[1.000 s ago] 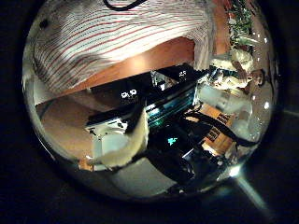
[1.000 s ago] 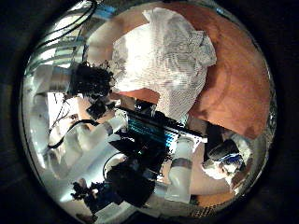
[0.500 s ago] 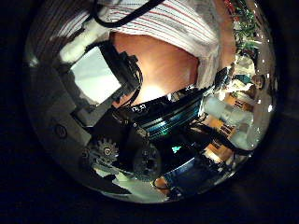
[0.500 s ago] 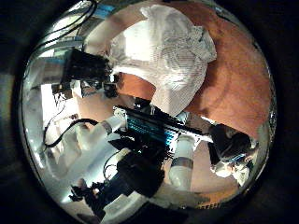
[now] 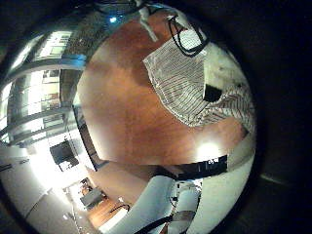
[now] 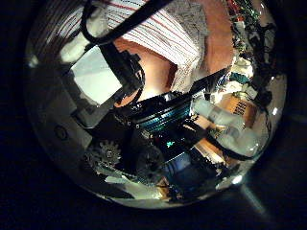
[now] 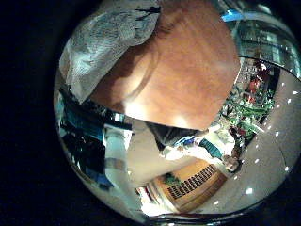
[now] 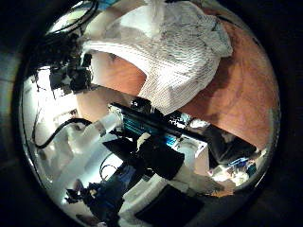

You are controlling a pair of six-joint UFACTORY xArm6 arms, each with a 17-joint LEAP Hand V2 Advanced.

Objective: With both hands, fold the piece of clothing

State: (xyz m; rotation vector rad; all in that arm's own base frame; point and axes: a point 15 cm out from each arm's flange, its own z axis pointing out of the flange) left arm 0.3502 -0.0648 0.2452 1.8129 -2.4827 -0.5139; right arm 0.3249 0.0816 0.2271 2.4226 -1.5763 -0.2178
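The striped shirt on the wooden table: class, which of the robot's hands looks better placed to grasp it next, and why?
Probably the right: the striped shirt fills much of its thumb-side palm view, so it lies close. From the left palm it looks close too, so the choice is not clear-cut.

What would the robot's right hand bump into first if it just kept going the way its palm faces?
Most likely the striped shirt, which lies bunched on the wooden table in front of that palm. Depth is hard to judge, so the distance is unclear.
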